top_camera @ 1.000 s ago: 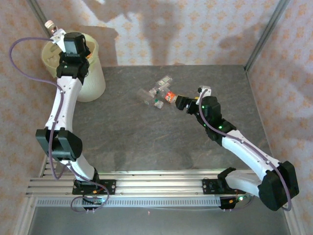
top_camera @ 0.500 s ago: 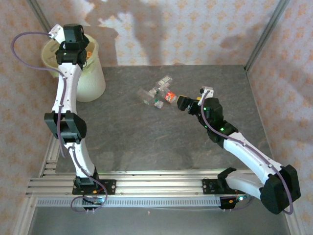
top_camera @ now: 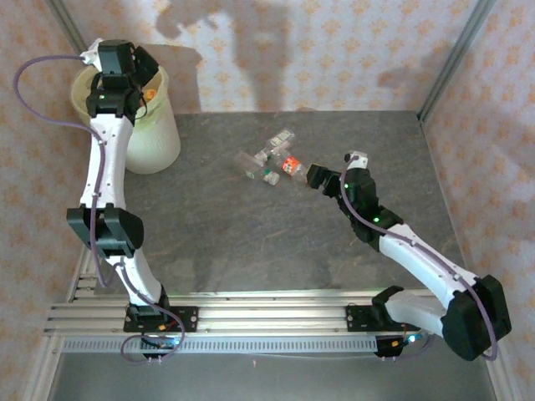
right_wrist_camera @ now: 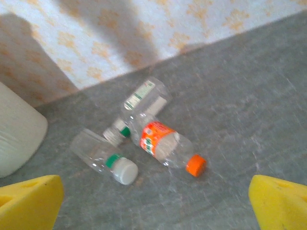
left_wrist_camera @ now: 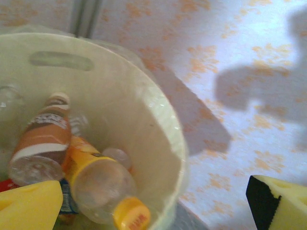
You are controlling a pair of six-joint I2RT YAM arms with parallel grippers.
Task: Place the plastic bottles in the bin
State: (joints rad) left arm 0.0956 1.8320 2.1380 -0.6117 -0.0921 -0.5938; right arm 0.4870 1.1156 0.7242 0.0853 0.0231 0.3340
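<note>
Above the bin (top_camera: 155, 138), left hand (top_camera: 143, 73) spread wide

Your right pincer (right_wrist_camera: 153, 191) stood spread wide, with bare counter (right_wrist_camera: 240, 115) between its fingers and off to its right. Straight ahead, three plastic bottles (right_wrist_camera: 165, 146) lay bunched and touching, barring that way. Farther ahead to its left rose the bin (right_wrist_camera: 17, 134). Below your left pincer (left_wrist_camera: 152, 191), spread too, the bin's mouth lay open, though other bottles (left_wrist_camera: 96, 184) crowded its floor.
</note>
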